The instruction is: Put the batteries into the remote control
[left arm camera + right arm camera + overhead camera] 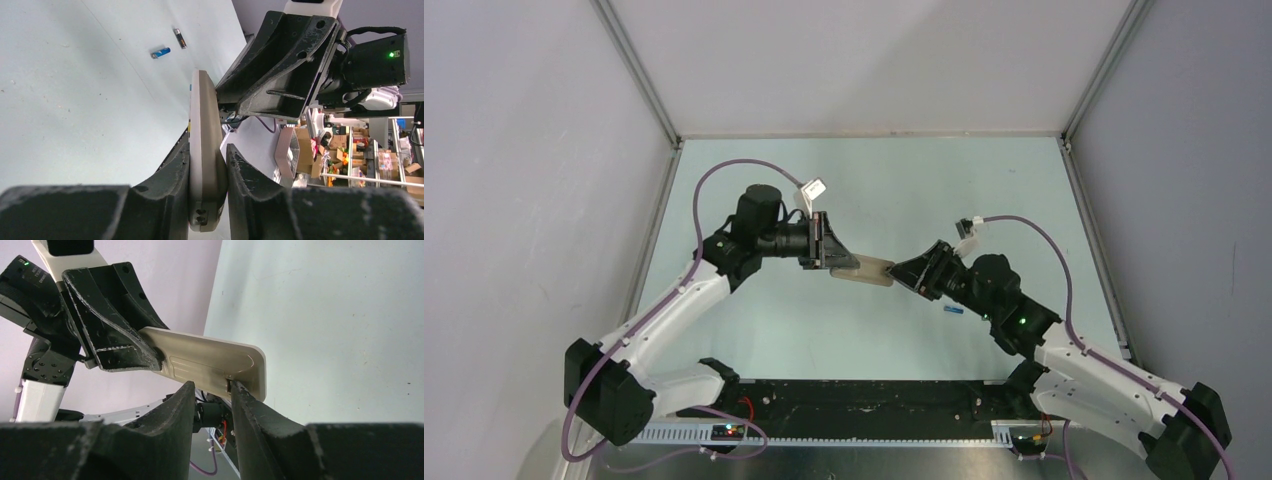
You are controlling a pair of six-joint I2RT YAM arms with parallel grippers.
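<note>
The remote control [871, 270] hangs in the air between both arms, tan back showing. My left gripper [842, 262] is shut on its left end; in the left wrist view the remote [204, 115] stands edge-on between the fingers [175, 170]. My right gripper [904, 272] is at the remote's right end. In the right wrist view its jaws stand a little apart, and the fingertips [239, 390] touch the lower edge of the remote [210, 362] by the battery cover. The blue battery [160, 52] and the dark battery [180, 38] lie on the table; the blue one also shows in the top view [953, 309].
The pale green table [864, 180] is walled in by grey panels on the left, back and right. A black rail [864, 405] with cables runs along the near edge between the arm bases. The right arm [1014, 315] hangs over the spot beside the blue battery.
</note>
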